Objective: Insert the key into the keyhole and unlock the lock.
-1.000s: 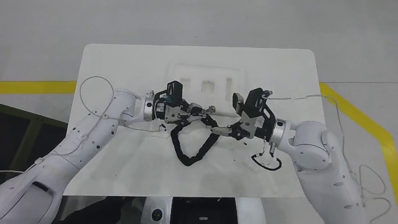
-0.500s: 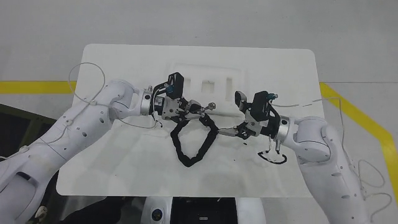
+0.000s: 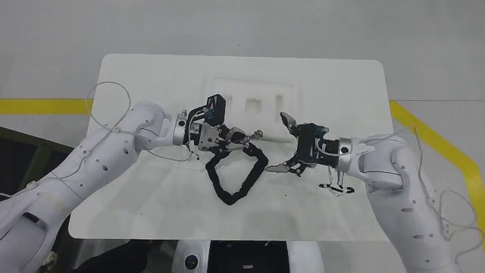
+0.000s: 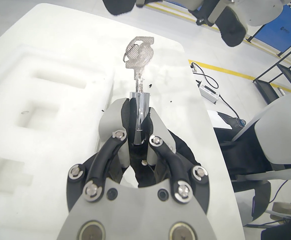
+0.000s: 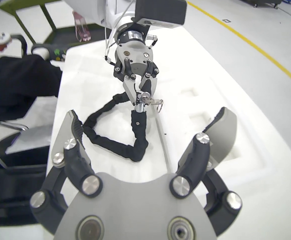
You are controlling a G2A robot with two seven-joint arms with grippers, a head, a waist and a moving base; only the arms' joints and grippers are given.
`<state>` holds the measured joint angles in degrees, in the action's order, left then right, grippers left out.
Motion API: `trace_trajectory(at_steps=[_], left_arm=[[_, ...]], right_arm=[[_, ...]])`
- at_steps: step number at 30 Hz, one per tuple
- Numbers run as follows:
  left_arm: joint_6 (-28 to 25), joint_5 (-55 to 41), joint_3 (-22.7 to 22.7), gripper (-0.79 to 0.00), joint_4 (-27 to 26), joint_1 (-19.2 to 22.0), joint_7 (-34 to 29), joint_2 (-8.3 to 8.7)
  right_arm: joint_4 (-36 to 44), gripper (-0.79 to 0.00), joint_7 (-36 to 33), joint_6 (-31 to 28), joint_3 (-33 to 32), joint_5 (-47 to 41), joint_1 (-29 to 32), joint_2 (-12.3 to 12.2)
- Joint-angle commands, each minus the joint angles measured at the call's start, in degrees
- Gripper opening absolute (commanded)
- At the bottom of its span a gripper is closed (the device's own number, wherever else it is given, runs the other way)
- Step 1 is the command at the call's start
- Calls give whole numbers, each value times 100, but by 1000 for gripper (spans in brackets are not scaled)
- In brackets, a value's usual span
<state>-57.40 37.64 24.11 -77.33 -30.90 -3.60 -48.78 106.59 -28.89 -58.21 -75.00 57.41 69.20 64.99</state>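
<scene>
Done: seating key (image 4: pixel 139 53) in lock (image 4: pixel 139 118). Clenching lock in left hand (image 4: pixel 136 112). Holding right hand (image 5: pixel 148 121) released, spread wide, near lock, clear of key. Left, probably: gripping key, turning it, freeing chain (image 5: pixel 135 148).

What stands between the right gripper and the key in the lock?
Nothing visible does. The right gripper, fingers open, faces the key across a bare gap over the table. The key sticks out of the lock, which the left gripper holds.
</scene>
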Motion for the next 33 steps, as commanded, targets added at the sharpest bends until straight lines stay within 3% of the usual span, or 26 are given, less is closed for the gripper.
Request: trace_trajectory(at_steps=[1, 8, 14, 15, 18, 20, 22, 23, 24, 25, 33], left_arm=[[-60, -59, 31, -785, 17, -21, -97, -8], [-60, -88, -40, -785, -144, -33, -429, -65], [-60, -141, -112, -785, -45, -3, -561, -133], [-60, -145, -117, -785, -31, 1, -566, -142], [-60, -158, -128, -785, 0, 10, -567, -164], [-60, -158, -144, -785, -1, 12, -583, -178], [-60, -165, -159, -785, -2, 14, -594, -194], [-60, -166, -167, -785, 0, 13, -597, -202], [-60, -172, -174, -785, 7, 12, -597, -209], [-60, -176, -181, -785, 11, 14, -600, -216], [-60, -167, -258, -785, 12, 34, -623, -261]], right_arm=[[-117, 0, 281, 20, 157, 443, -122, -85], [-369, 0, 1675, 20, 660, 1900, -568, -487], [-595, 0, 2862, 20, 856, 2635, -680, -780], [-598, -154, 2949, 20, 919, 2737, -680, -835], [-573, -215, 3144, 20, 1037, 2965, -707, -985], [-533, -191, 3283, 20, 1041, 3031, -743, -1058], [-522, -237, 3405, 20, 1027, 3114, -755, -1108], [-511, -268, 3433, 20, 1038, 3164, -761, -1127], [-500, -385, 3457, 20, 1062, 3203, -770, -1142], [-485, -409, 3475, 20, 1078, 3244, -791, -1155], [-474, -406, 3550, 70, 1233, 3411, -871, -1148]])
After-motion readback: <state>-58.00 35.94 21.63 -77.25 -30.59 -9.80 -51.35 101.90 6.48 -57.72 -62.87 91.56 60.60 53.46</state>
